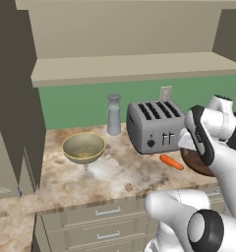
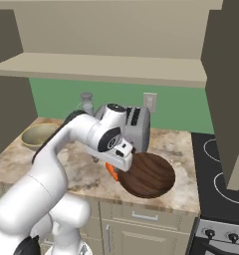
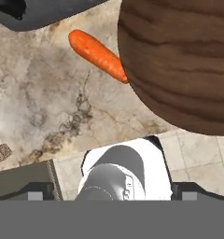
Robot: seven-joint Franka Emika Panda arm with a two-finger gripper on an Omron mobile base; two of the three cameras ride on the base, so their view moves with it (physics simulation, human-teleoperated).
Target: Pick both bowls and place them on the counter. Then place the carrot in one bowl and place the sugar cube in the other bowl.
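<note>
Counter [image 1: 66, 182], both bowls set down ready for loading: beige-olive bowl [image 1: 83, 147] near the left rear, empty; dark wooden bowl [image 2: 147, 175] near the front edge, apparently empty; carrot [image 3: 97, 54] touching its rim; sugar cube [image 1: 129, 187] at the front edge; gripper [image 2: 122, 168] wide open, holding nothing.

The white arm [image 2: 66, 144] reaches over the mottled stone surface [image 2: 81, 174], its hand just above the left rim of the dark brown wooden bowl [image 2: 149, 175], which sits near the front edge. A bit of the orange carrot [image 2: 110, 170] peeks out beside the bowl's left side. The beige-olive bowl [image 2: 39, 135] stands far left; the toaster [image 2: 140, 127] stands behind the arm; a stove [image 2: 218, 174] lies right
</note>
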